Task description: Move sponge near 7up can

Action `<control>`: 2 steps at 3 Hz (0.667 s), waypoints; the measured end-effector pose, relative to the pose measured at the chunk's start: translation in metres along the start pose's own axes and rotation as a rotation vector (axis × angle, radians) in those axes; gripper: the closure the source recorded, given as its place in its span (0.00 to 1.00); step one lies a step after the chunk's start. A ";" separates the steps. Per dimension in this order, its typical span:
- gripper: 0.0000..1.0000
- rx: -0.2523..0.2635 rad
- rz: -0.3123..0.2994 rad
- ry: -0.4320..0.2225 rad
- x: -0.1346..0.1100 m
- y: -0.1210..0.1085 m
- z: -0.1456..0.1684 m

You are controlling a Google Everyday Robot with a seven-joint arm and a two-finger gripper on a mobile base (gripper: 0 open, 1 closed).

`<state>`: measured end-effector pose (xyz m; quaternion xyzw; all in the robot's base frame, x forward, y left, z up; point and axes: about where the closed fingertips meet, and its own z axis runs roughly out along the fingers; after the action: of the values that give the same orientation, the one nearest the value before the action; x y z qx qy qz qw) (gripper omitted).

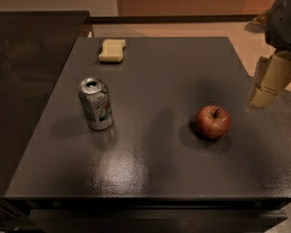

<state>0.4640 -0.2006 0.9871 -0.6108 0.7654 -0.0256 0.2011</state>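
Note:
The pale yellow sponge lies flat near the far left edge of the dark table. The 7up can stands upright on the left side of the table, nearer to me than the sponge and apart from it. My gripper hangs at the right edge of the view, beside the table's right edge. It is far from both the sponge and the can and holds nothing.
A red apple sits on the right part of the table, just left of and below the gripper. A dark counter adjoins the table on the left. Tan floor lies beyond the far and right edges.

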 end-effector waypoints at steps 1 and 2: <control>0.00 0.002 -0.024 -0.072 -0.031 -0.032 0.016; 0.00 -0.002 -0.042 -0.149 -0.068 -0.070 0.036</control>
<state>0.5532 -0.1466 0.9927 -0.6270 0.7355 0.0166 0.2562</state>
